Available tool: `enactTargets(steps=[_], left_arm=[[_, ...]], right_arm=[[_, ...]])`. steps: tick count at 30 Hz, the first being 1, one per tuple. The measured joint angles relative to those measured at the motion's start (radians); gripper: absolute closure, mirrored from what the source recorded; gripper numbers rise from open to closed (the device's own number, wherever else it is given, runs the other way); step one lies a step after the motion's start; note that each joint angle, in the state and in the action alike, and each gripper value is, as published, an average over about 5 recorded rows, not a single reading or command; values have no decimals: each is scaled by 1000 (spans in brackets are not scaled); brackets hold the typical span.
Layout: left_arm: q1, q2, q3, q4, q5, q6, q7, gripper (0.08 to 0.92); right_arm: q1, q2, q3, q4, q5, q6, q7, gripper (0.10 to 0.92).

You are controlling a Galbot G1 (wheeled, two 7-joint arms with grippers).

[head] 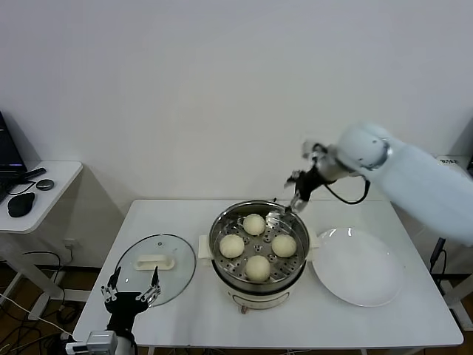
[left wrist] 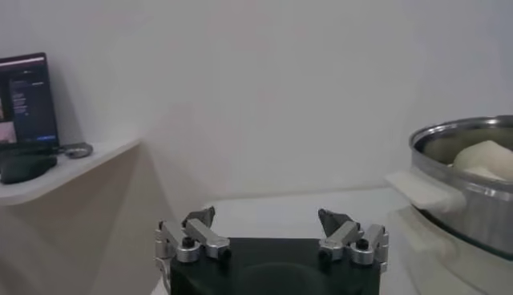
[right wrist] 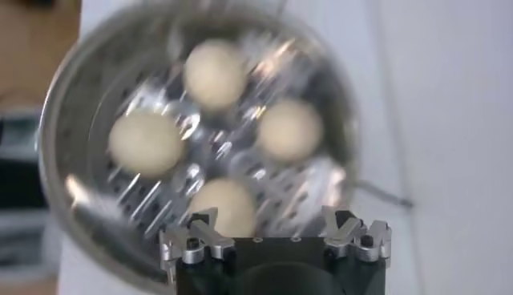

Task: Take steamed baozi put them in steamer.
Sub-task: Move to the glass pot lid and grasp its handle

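On the white tabletop (head: 185,310) stands the steamer (head: 229,277), a shiny steel pot with a perforated tray, between a glass lid (head: 177,255) lying flat on the robot's left and a white plate (head: 358,268) on its right. All four steamed baozi (head: 257,267) sit on the tray, one toward each side, apart from one another; the plate holds none. The right gripper (head: 295,198) hangs above the far rim of the steamer, on the plate's side, its fingers apart and holding nothing; the right wrist view looks straight down onto the four buns inside the pot, and no bun touches the fingers (right wrist: 200,232). The left gripper (head: 131,293) waits low at the near edge of the tabletop, just beside the lid, its fingers likewise apart and empty, with the steamer's white side handle showing farther off in the left wrist view.

Step in hand, as judged from this layout: the right arm's move away from the pot after the release of the last bun, so that the loading appears complete. No bun is seen outside the steamer. The next move would seem to call only for bringing the right arm to rest away from the pot.
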Motion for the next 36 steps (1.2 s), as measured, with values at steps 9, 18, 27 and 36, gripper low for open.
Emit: enactTargets(steps=[9, 18, 27, 36], left_arm=[[-5, 8, 0, 31, -9, -66, -28, 177], [-71, 36, -24, 83, 121, -95, -43, 177], [-158, 73, -36, 180, 370, -133, -47, 177], [-170, 125, -18, 262, 778, -160, -125, 177]], right_arm=[[-376, -6, 525, 16, 115, 178, 293, 203], [-845, 146, 1030, 105, 208, 328, 619, 203], [-1252, 330, 1314, 226, 233, 424, 803, 203], [-1513, 405, 1406, 290, 210, 478, 855, 203]])
